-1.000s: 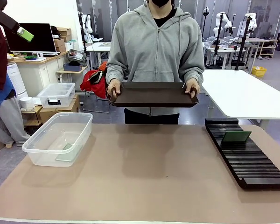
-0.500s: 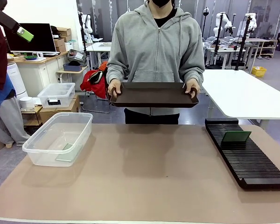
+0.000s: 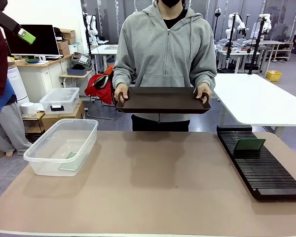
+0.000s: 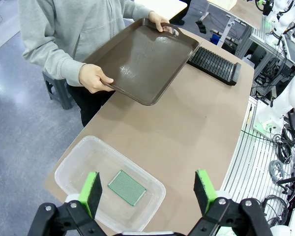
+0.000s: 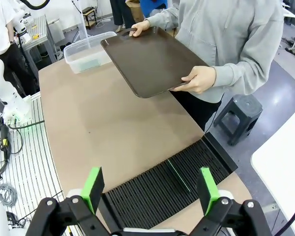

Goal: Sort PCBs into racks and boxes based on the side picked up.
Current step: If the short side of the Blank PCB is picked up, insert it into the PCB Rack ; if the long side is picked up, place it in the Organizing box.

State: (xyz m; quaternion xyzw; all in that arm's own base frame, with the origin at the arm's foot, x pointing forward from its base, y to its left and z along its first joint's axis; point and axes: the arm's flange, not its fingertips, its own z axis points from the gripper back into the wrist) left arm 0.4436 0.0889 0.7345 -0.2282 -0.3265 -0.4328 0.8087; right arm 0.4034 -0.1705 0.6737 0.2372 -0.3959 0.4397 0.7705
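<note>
Across the tabletop (image 3: 163,187) in the front view, person in grey hoodie holds a dark brown tray (image 3: 162,100) with both hands, raised above the far edge. Clear tub (image 3: 61,146) sits at left with one green PCB (image 3: 69,162) lying flat inside. Long black slotted rack (image 3: 259,163) at right, second PCB (image 3: 250,144) standing on edge in a far slot. Left wrist view: left tool (image 4: 148,189) wide open, gripping nothing, high over the tub (image 4: 78,162); PCB (image 4: 127,188) flat on the tub floor; tray (image 4: 142,59) held beyond, rack (image 4: 214,63) far off. Right wrist view: right tool (image 5: 151,186) also wide open and empty, above the rack (image 5: 167,182); PCB (image 5: 178,175) seen edge-on as a thin green line in a slot; tray (image 5: 150,60) and tub (image 5: 88,54) beyond.
</note>
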